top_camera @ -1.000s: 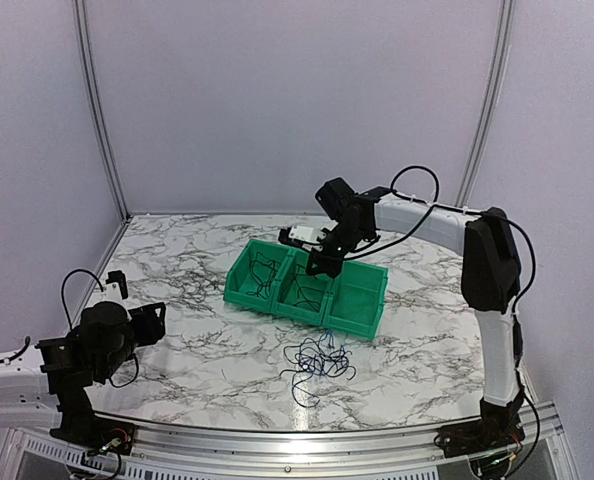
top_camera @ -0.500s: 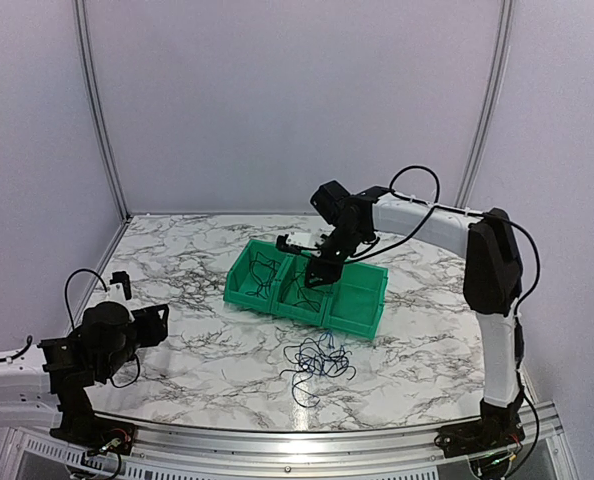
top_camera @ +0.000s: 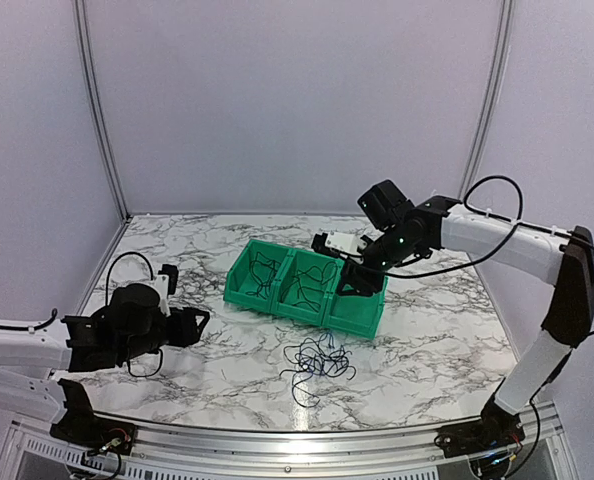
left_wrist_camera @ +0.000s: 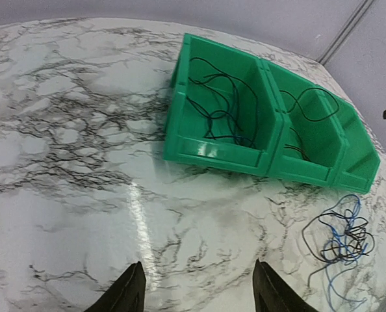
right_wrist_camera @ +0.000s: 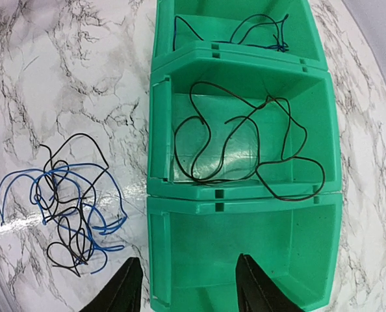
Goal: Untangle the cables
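A tangle of thin black and blue cables [top_camera: 317,362] lies on the marble in front of the green bins; it also shows as the tangle [left_wrist_camera: 341,235] and the tangle [right_wrist_camera: 66,208]. The left bin [top_camera: 239,290] holds black and blue wires [left_wrist_camera: 222,107]. A single black wire [right_wrist_camera: 175,143] lies looped in the middle bin [right_wrist_camera: 245,190]. My right gripper [right_wrist_camera: 190,286] hangs open above the bare right-hand bin [right_wrist_camera: 245,207], nothing between its fingers. Low over the marble, left of the bins, my left gripper [left_wrist_camera: 198,279] is open and holds nothing.
The three green bins stand joined in a row at the table's middle [top_camera: 307,310]. White panel walls close the back and sides. The right arm [top_camera: 497,235] reaches in over the back right of the table.
My right gripper opened and moved right, from over the middle bin to over the right-hand bin. My left arm swung forward and right, toward the bins.
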Robot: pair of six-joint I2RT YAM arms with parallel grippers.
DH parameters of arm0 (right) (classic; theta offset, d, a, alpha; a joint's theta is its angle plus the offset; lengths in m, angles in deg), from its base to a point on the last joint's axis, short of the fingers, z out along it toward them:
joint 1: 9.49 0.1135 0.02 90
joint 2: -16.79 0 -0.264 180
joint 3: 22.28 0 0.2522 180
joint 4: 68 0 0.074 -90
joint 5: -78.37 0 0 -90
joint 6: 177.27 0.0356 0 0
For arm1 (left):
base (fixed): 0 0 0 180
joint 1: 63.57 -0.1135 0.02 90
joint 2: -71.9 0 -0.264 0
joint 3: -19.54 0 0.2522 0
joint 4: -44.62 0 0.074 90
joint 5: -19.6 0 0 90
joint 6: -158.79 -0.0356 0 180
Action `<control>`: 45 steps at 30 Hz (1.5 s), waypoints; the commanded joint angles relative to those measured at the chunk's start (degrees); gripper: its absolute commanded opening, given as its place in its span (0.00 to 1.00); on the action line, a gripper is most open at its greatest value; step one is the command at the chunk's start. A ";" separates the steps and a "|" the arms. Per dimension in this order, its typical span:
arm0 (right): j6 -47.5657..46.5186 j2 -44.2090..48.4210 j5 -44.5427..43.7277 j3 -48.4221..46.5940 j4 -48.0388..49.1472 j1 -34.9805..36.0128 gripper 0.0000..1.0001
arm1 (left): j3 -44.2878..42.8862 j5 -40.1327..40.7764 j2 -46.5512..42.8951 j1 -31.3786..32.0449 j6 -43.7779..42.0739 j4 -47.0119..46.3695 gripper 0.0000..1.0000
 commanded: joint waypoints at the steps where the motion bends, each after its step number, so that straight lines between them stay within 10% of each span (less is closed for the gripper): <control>1: -0.27 4.38 4.72 8.74 8.96 0.42 0.50 | -4.72 -7.38 6.43 3.01 4.39 -2.70 0.56; 8: -1.46 10.11 15.24 23.35 23.17 0.26 0.49 | -11.71 -17.86 21.46 6.92 16.99 -5.69 0.50; 25: -2.53 11.19 18.57 26.19 23.67 0.27 0.49 | -24.36 -28.60 44.96 8.89 32.22 -13.93 0.31; 38: -2.83 12.57 18.79 26.63 23.49 0.27 0.49 | -27.11 -24.06 46.17 8.89 30.83 -14.28 0.00; 45: -2.00 12.69 20.01 26.29 23.63 0.26 0.49 | -26.45 -21.25 39.60 8.89 21.91 -14.11 0.00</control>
